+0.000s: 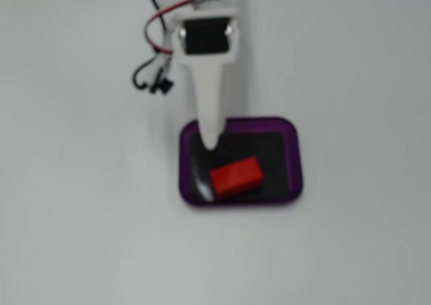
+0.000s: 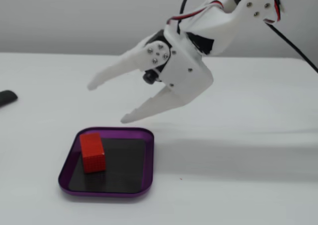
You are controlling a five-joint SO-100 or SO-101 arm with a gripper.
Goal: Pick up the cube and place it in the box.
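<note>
The red cube (image 1: 236,176) lies inside the purple box (image 1: 294,163), on its black floor near the front left in a fixed view. In the other fixed view the cube (image 2: 92,152) stands at the left side of the box (image 2: 107,191). My white gripper (image 2: 107,102) hangs open above the box, clear of the cube, holding nothing. From above, the gripper (image 1: 209,142) points down over the box's rear left part.
Red and black wires (image 1: 155,42) hang beside the arm at the top of a fixed view. A dark object (image 2: 7,97) lies at the left edge of the white table in the other fixed view.
</note>
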